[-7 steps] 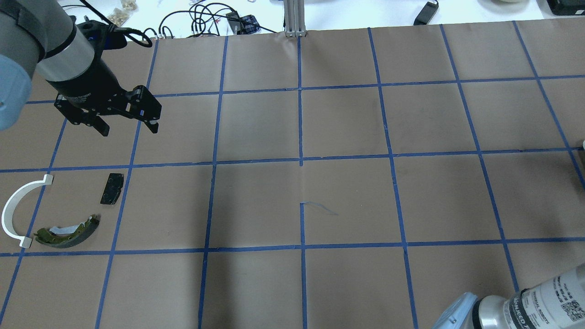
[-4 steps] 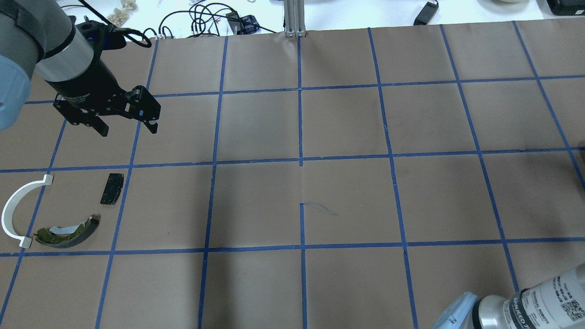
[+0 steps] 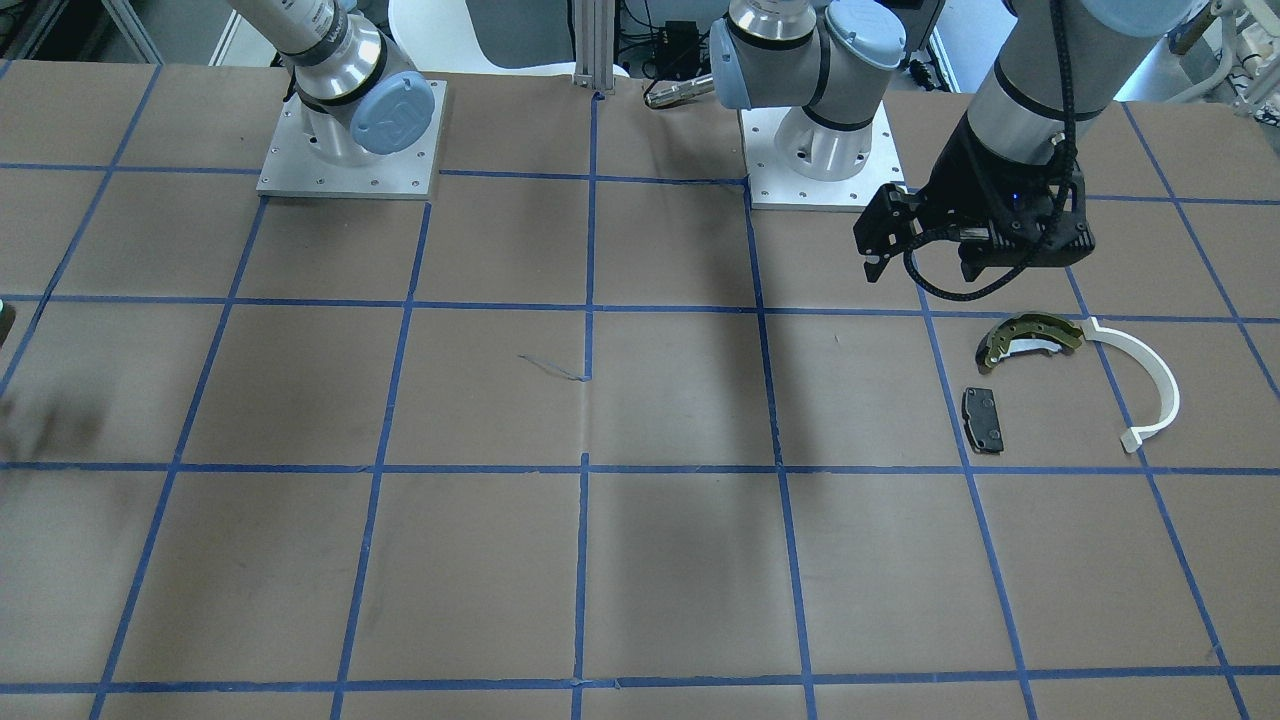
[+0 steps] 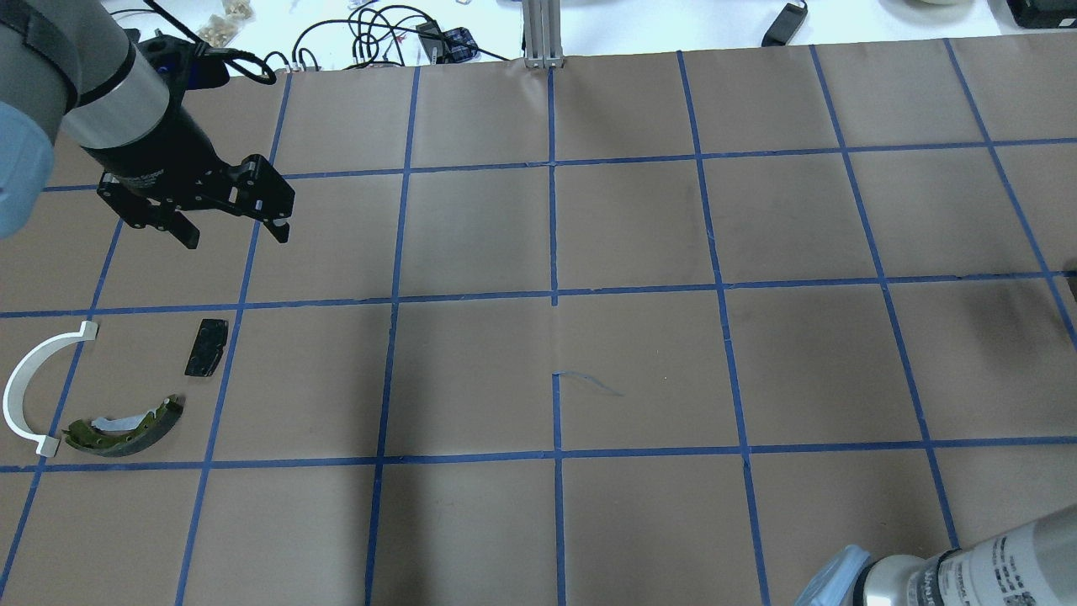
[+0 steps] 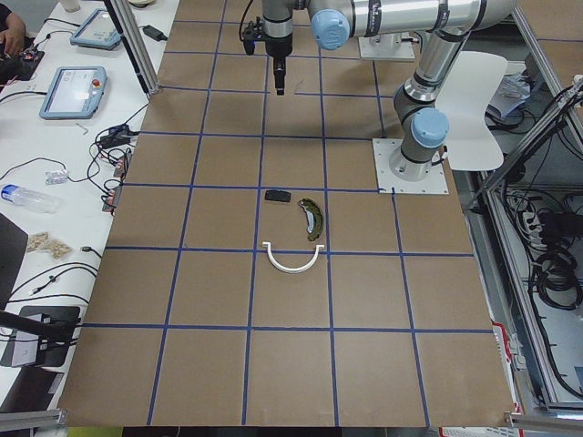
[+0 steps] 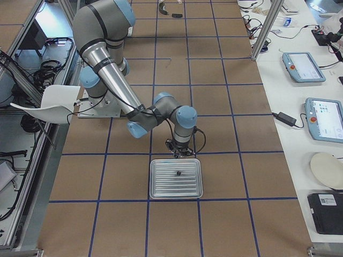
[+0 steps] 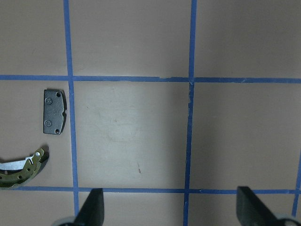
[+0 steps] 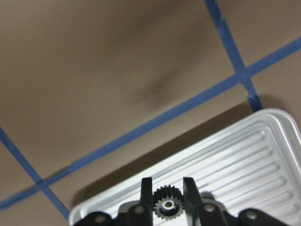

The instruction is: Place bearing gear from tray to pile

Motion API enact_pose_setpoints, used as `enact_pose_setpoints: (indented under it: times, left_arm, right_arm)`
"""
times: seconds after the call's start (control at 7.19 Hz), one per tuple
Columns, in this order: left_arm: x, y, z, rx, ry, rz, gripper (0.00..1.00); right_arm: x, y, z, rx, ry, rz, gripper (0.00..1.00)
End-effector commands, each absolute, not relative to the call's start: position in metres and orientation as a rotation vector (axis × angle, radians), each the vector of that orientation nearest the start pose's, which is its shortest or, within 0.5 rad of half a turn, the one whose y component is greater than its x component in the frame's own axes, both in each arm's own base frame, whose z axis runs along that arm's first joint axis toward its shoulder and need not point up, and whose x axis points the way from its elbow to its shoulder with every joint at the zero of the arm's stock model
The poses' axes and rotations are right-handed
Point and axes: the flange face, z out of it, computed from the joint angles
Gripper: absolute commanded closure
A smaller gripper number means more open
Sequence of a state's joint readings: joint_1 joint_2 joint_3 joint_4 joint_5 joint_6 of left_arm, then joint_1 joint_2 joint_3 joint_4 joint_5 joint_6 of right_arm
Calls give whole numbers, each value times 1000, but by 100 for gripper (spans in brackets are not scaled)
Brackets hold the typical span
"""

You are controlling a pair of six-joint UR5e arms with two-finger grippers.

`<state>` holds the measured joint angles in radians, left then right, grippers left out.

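Note:
The bearing gear, small, dark and toothed, sits between the fingers of my right gripper, which is shut on it over the ribbed metal tray. In the exterior right view this gripper hangs at the tray's far edge. The pile lies at the table's left: an olive-and-black brake shoe, a black pad and a white arc. My left gripper is open and empty, hovering beyond the pile.
A small dark spot lies on the tray; I cannot tell what it is. Cables lie past the table's far edge. The pad and shoe show in the left wrist view. The right arm's elbow is at the near right.
The right arm's elbow has slid slightly down and left in the overhead view. The left gripper has hardly moved and stays open.

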<state>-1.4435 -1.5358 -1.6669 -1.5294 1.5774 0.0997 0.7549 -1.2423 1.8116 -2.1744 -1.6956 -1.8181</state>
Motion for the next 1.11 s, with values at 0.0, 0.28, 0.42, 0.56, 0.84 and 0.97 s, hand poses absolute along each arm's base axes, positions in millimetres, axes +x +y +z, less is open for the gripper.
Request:
enact_pose_setpoints:
  times: [0.0, 0.28, 0.42, 0.56, 0.84, 0.97]
  left_arm:
    - [-66, -491, 460, -60, 3129, 22, 0]
    - [-56, -497, 453, -86, 3133, 45, 0]
    - [-51, -498, 452, -93, 3130, 50, 0]
    - [-51, -500, 451, -96, 3135, 50, 0]
    - [-48, -504, 444, -98, 3135, 69, 0]
    - [-47, -505, 446, -96, 3134, 62, 0]
  right_arm:
    - [-184, -498, 284, -1161, 3023, 78, 100]
    - [-50, -535, 295, -859, 3093, -67, 100]
    - [21, -538, 300, -668, 3117, -110, 100]
    - [98, -531, 301, -583, 3117, -130, 100]
    - [236, -508, 307, -308, 3036, -149, 100]
    - [296, -501, 297, -207, 3035, -108, 100]
